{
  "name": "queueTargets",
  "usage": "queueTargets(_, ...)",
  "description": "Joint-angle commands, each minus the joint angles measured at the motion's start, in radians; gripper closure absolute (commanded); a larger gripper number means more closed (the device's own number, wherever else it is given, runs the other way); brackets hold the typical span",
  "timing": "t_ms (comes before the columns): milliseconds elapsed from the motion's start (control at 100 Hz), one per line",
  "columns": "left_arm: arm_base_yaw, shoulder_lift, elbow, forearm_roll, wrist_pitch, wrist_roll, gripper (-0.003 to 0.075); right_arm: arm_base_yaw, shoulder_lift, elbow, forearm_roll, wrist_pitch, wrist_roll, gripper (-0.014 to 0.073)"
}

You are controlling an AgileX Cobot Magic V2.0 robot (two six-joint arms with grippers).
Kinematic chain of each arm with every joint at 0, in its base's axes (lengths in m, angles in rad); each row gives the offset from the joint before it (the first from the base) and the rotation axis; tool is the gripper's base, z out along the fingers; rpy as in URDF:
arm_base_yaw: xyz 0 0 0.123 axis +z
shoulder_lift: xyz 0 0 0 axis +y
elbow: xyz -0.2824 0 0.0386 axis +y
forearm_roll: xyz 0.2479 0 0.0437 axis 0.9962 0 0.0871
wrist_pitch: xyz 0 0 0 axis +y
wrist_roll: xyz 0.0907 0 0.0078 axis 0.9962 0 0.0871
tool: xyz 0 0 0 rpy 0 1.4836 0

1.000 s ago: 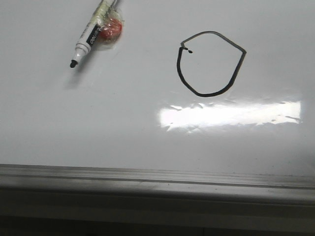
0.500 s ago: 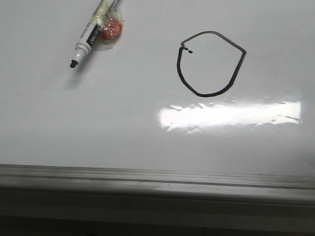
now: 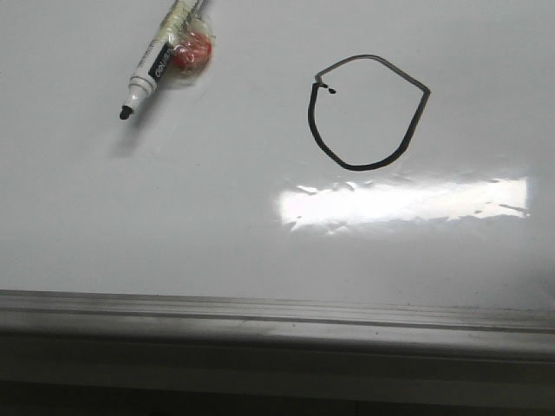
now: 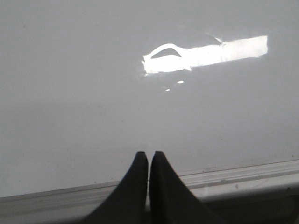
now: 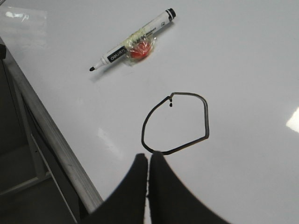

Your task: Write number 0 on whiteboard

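The number 0 [image 3: 368,113] is a closed black marker loop on the whiteboard [image 3: 173,225], rounded below with a fainter angular grey top. It also shows in the right wrist view [image 5: 175,122]. A black-tipped marker [image 3: 152,68], uncapped, lies on the board at the far left with a red lump [image 3: 192,52] taped to its barrel; it shows in the right wrist view too [image 5: 133,39]. My right gripper [image 5: 148,156] is shut and empty, above the board beside the loop. My left gripper [image 4: 149,154] is shut and empty over bare board near the rail. Neither gripper shows in the front view.
The grey metal rail [image 3: 277,316] runs along the board's near edge and shows in the left wrist view [image 4: 243,175] and the right wrist view [image 5: 46,135]. A bright rectangular glare patch [image 3: 403,201] lies just below the loop.
The marker and the loop sit slightly further left and up in the front view than before; nothing else differs.
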Motion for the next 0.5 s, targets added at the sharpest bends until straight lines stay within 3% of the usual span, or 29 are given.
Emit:
queueTargets(0,0.002,-0.029,0.030,-0.002,-0.046,-0.010,0.0740,-0.006,0.000,-0.027,-0.045,-0.052,0.000,0.0641)
queueTargets(340,0.002,-0.029,0.030,-0.002,-0.046,-0.010,0.0740,-0.006,0.000,-0.024,-0.045,-0.052,0.000,0.0641)
queueTargets(490,0.002,-0.029,0.030,-0.002,-0.046,-0.010,0.0740,-0.011,-0.002,0.014,-0.046,0.017,0.000,0.0641)
